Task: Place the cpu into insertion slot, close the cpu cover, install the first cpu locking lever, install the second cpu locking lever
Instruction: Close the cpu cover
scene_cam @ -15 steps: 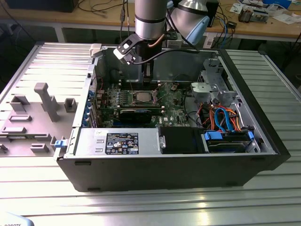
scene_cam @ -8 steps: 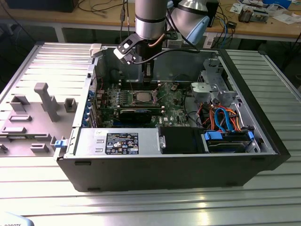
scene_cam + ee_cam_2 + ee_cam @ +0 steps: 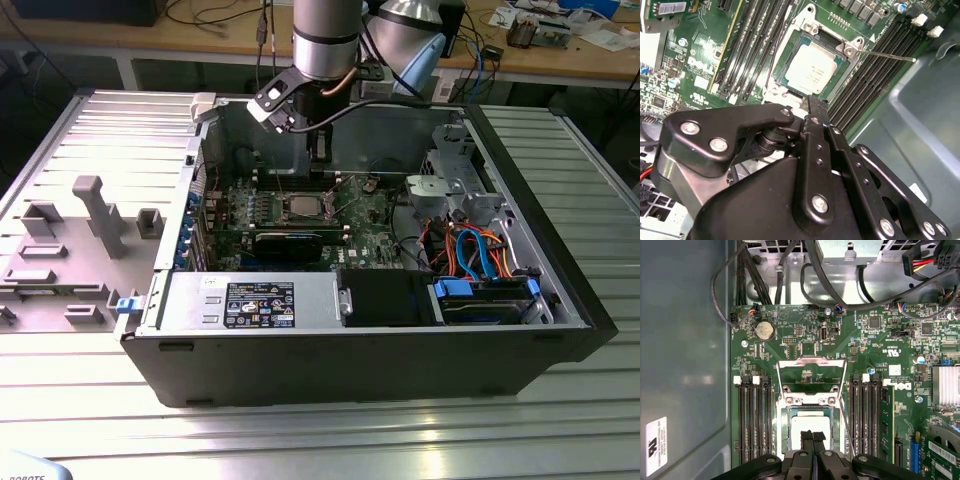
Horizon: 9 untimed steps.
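Note:
The cpu (image 3: pixel 811 426), a small square chip with a silver-grey top, lies flat in the insertion slot on the green board; it also appears in the second wrist view (image 3: pixel 812 67) and the exterior view (image 3: pixel 303 207). The cpu cover (image 3: pixel 811 374), a thin grey metal frame, stands flipped open past the socket, with the board visible through its window. A thin wire locking lever (image 3: pixel 886 54) sticks out free beside the socket. My gripper (image 3: pixel 813 439) hangs just above the cpu with its black fingers (image 3: pixel 807 440) pressed together and nothing between them. In the exterior view the gripper (image 3: pixel 320 152) reaches down into the case.
The open computer case (image 3: pixel 350 350) has tall walls around the board. Memory slots (image 3: pixel 752 420) flank the socket on both sides. A black card (image 3: pixel 290 245) lies nearby, with orange and blue cables (image 3: pixel 470 250) at the exterior view's right. A grey fixture tray (image 3: pixel 70 250) sits outside the case.

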{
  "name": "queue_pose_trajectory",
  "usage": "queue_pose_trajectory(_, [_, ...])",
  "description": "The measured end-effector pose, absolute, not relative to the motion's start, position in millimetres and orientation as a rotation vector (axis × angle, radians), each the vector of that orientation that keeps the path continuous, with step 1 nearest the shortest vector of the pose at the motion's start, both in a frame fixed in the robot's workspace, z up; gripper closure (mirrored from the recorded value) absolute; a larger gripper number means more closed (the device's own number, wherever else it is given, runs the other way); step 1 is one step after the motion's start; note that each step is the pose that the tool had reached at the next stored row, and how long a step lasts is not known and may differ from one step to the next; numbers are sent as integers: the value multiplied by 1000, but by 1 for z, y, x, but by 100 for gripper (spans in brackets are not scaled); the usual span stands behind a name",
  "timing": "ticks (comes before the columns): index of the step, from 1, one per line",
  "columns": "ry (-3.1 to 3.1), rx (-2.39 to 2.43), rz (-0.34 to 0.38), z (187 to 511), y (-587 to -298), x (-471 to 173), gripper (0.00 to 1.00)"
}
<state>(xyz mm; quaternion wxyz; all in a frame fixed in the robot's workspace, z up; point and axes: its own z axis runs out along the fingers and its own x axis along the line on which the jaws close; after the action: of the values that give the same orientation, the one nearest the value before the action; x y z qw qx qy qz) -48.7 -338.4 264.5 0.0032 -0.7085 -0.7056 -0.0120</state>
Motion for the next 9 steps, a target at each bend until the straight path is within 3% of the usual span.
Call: queue_pose_trajectory(9, [-2212,-2221,-38,270,-338,-46,89])
